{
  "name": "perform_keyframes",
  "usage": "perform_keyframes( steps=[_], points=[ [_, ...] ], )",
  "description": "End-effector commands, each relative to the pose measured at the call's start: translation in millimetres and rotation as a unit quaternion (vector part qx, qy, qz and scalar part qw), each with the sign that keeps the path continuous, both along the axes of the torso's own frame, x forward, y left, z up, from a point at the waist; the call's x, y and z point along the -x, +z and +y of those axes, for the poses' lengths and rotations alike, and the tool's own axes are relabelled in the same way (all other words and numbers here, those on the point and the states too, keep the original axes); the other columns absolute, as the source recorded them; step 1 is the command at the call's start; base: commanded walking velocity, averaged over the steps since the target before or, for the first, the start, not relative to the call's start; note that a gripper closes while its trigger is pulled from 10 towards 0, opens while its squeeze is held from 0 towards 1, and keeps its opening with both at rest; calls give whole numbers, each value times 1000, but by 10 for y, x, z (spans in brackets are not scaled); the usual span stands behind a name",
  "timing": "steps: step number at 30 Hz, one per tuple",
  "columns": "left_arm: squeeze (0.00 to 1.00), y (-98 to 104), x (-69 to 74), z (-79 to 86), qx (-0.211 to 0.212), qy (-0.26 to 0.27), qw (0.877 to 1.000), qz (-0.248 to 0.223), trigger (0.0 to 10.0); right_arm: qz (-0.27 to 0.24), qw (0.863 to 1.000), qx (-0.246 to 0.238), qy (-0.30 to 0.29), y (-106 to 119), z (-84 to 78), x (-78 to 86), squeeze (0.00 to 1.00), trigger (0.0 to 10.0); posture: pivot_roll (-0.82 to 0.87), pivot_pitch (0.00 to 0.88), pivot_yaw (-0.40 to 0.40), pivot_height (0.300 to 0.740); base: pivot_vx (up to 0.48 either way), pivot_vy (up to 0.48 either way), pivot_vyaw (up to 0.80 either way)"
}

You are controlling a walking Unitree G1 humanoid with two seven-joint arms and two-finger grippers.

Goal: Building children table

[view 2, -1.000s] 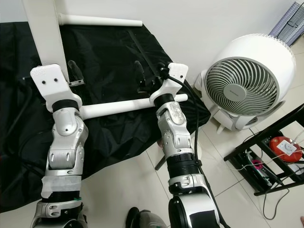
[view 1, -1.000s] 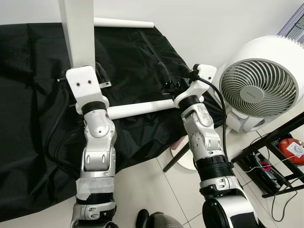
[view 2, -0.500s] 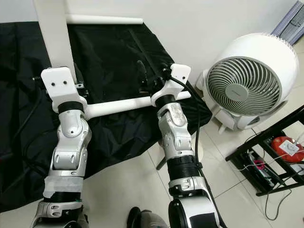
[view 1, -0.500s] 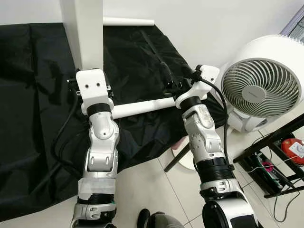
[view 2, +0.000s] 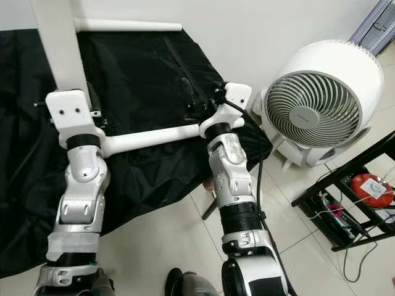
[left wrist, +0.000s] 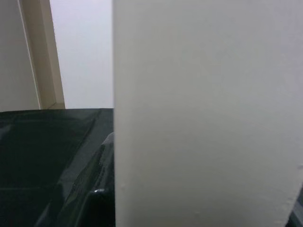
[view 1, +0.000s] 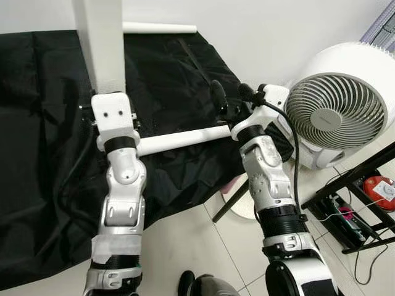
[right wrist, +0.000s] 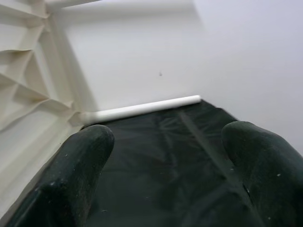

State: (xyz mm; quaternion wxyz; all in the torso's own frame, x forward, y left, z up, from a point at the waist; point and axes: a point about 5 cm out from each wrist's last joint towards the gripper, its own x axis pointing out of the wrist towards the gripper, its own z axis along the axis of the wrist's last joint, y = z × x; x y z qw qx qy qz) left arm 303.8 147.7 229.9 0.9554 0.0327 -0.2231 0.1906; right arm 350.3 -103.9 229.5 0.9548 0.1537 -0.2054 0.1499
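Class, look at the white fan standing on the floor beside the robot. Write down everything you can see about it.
The fan is round, in a smooth white housing that looks like plastic. A circular grille of thin curved ribs covers its front, with a small plain disc at the centre. It stands upright on the pale tiled floor, on short white feet, close to the white wall. It sits to the right of the black sheet, near the right end effector. Whether it is running cannot be told.

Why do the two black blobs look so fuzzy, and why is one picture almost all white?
Right wrist view: the right gripper's fingers sit too close to the lens, so they blur, while the white leg behind stays fairly sharp. Left wrist view: a white table panel stands very near the camera, soft and shaded grey.
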Motion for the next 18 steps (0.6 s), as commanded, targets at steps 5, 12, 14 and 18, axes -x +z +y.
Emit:
perform_keyframes(
  steps=[5, 12, 14, 18],
  points=[
    [0, 149, 93, 243, -18, 36, 999, -26, 0, 3, 1000, 17, -24, -37, -200, -55, 0, 10000, 171, 142, -158, 740, 0, 0, 0],
    [0, 270, 210, 468, -37, 71, 996, -44, 0, 4, 999, 33, -35, -42, -329, -101, 0, 10000, 191, 143, -171, 740, 0, 0, 0],
    [0, 275, 240, 500, -40, 78, 995, -45, 0, 5, 999, 35, -35, -48, -337, -105, 0, 10000, 202, 145, -180, 740, 0, 0, 0],
    [0, 278, 315, 578, -47, 94, 993, -45, 0, 8, 999, 42, -30, -63, -324, -118, 0, 10000, 211, 148, -190, 740, 0, 0, 0]
  ],
)
